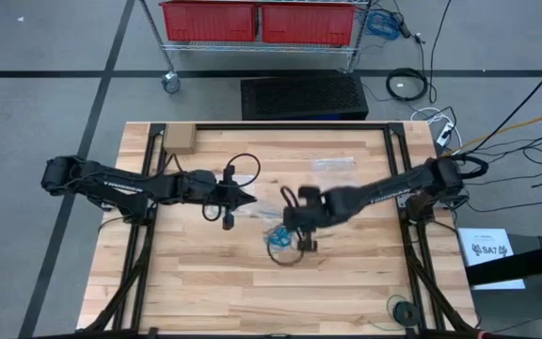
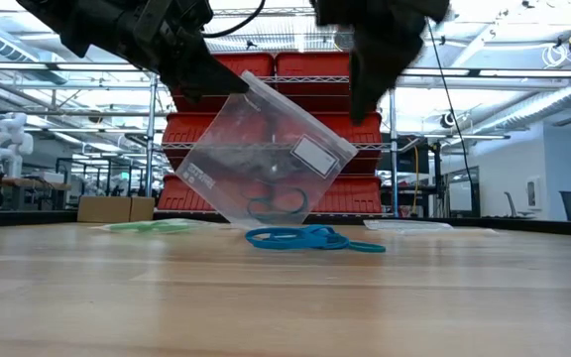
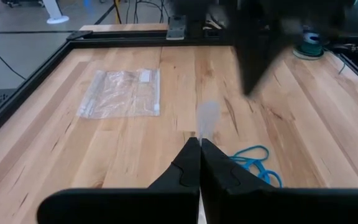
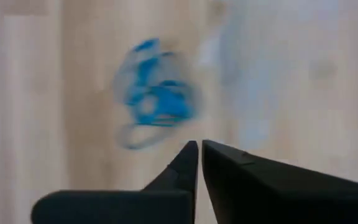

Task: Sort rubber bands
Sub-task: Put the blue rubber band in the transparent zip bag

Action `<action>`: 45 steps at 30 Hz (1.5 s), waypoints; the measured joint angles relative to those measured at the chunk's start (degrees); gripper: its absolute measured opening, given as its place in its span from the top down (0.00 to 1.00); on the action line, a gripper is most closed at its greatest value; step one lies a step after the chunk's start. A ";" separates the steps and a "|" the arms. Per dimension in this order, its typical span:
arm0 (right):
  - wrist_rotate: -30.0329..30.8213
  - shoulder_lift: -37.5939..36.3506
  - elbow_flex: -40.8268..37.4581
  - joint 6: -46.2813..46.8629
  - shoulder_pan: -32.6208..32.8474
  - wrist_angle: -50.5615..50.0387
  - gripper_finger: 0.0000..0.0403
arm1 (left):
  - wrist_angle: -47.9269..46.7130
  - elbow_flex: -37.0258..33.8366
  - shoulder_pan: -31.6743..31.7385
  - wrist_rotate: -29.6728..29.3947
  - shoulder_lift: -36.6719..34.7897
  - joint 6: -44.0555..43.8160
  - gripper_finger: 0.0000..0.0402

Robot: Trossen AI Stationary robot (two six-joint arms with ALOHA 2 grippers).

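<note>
Low view shows my left tool [image 2: 228, 87] pinching the top edge of a clear zip bag [image 2: 266, 149], which hangs tilted above the tabletop [image 2: 285, 297] with its lower corner close to the wood. A dark loop sits inside the bag near its bottom; I cannot tell what it is. My left fingers [image 3: 191, 163] are pressed together on that plastic edge.

My right tool [image 1: 304, 231] hovers over the middle of the tabletop, just beside the bag, its fingers [image 4: 194, 163] drawn narrow with only a slit between them and nothing held between them.

Below it lie the bright blue and teal rubber bands [image 2: 310, 238], a small tangled heap flat on the wood, just in front of the hanging bag. The right wrist view looks straight down on the same heap. A pale green rubber band [image 2: 152, 226] rests further off, towards the cardboard box [image 2: 115, 208] at the tabletop's far edge.

A second clear bag [image 3: 122, 92] lies flat on the tabletop, well apart from the heap.
</note>
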 joint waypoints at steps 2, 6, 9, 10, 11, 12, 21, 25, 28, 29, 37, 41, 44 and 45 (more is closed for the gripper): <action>-1.92 0.00 -5.72 6.20 1.42 8.34 0.95 | 0.14 0.00 0.02 0.00 0.00 -0.01 1.00; -2.01 0.36 -14.03 17.66 3.04 19.67 0.91 | 0.41 0.00 0.02 0.00 0.00 -0.03 1.00; -1.73 0.37 -18.04 23.46 3.38 25.49 0.83 | 0.63 0.01 0.02 -0.01 0.00 -0.06 1.00; -1.68 0.37 -19.00 25.01 3.41 27.15 0.80 | 0.59 0.00 0.02 -0.02 0.00 -0.06 1.00; -1.58 0.48 -19.76 26.37 3.47 27.97 0.76 | 0.57 0.00 0.02 -0.02 0.00 -0.06 1.00; -1.18 0.78 -20.24 27.26 3.55 28.29 0.71 | 0.61 0.00 0.02 -0.02 0.00 -0.06 1.00; 2.60 6.15 -20.06 27.68 4.60 31.72 0.34 | 0.70 0.00 0.04 -0.04 0.00 0.05 1.00; 3.90 8.37 -19.77 27.20 4.58 32.54 0.32 | 0.73 0.01 0.04 -0.38 0.00 0.31 1.00; 6.30 9.96 -19.66 27.77 4.56 32.28 0.40 | 0.67 0.02 0.04 -0.42 0.00 0.36 1.00; 7.56 10.52 -19.64 27.79 4.60 31.83 0.44 | 0.67 0.00 0.04 -0.54 0.00 0.38 1.00; 10.11 11.36 -19.62 26.33 4.36 30.35 0.90 | 0.65 0.00 0.04 -0.72 0.00 0.38 1.00; 8.51 8.61 -19.87 24.71 4.09 28.79 0.97 | 0.66 0.00 0.04 -0.72 0.00 0.25 1.00; 7.27 5.41 -20.29 24.34 3.95 24.68 0.98 | 0.64 0.00 0.04 -0.72 0.00 0.23 1.00; 7.14 4.10 -20.49 24.12 3.99 22.62 0.99 | 0.64 0.00 0.04 -0.72 0.00 0.21 1.00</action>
